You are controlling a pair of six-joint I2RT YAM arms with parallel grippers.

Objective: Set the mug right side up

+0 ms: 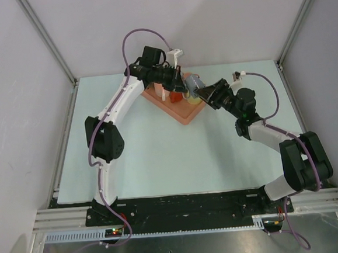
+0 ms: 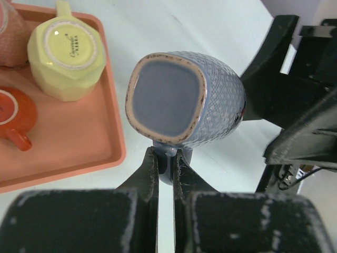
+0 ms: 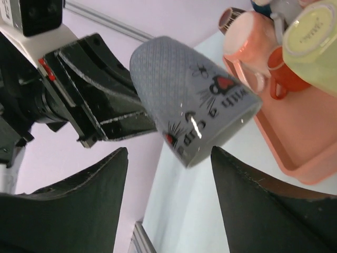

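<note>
A blue-grey textured mug is held in the air beside the tray, lying sideways. My left gripper is shut on its handle, and the mug's base faces the left wrist camera. In the right wrist view the mug shows printed lettering and a red heart, with its rim pointing down toward my right gripper. That gripper is open and empty, its fingers just below the rim and apart from it. In the top view the right gripper is just right of the mug and the left gripper just left.
An orange tray sits at the back middle of the table. It holds an upside-down yellow mug, an orange-red mug and a pink mug. The tray's rim lies left of the held mug.
</note>
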